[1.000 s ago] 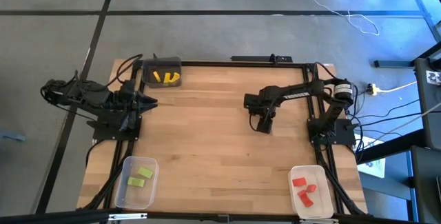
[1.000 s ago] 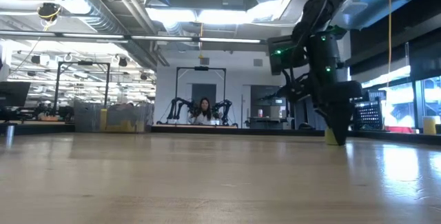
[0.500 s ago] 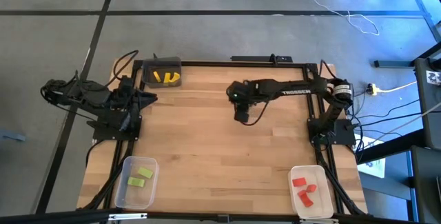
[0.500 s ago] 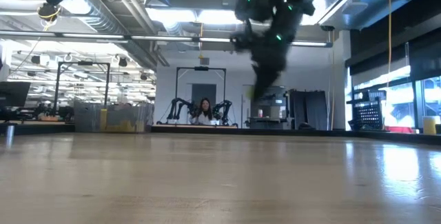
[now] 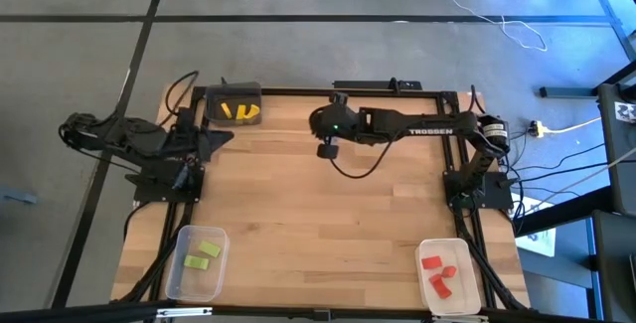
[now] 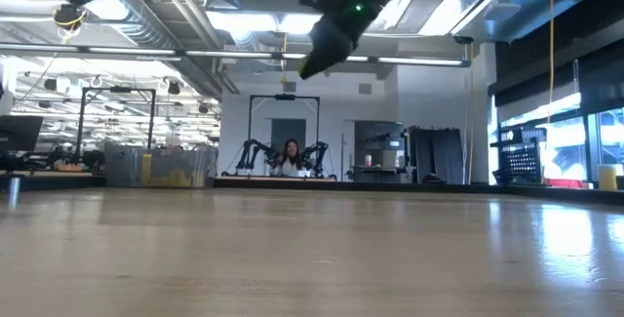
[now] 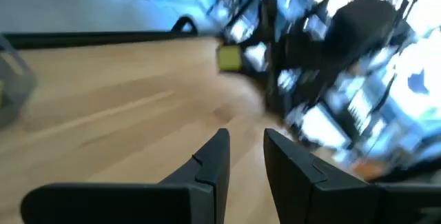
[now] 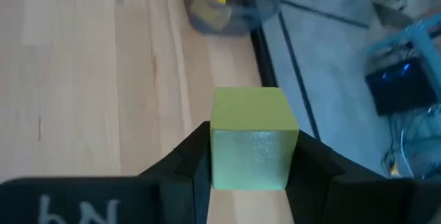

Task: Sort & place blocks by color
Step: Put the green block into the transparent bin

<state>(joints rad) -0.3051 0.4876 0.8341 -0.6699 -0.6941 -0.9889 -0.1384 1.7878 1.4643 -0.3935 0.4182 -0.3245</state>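
Yellow-green block clamped between the fingers of the right gripper, raised above the far half of the wooden tabletop, right arm stretched toward the far-left corner. Same gripper high above the tabletop in the low view. Dark bin at the far-left corner, three yellow blocks inside; same bin ahead of the held block in the right wrist view. Clear bin at the near-left corner, two light green blocks inside. Clear bin at the near-right corner, three red blocks inside. Left gripper waiting at the left edge of the tabletop beside the dark bin, fingers slightly parted, nothing between them. Yellowish piece farther off in the blurred left wrist view, possibly the block carried by the other arm. Person seated in the room beyond the tabletop.
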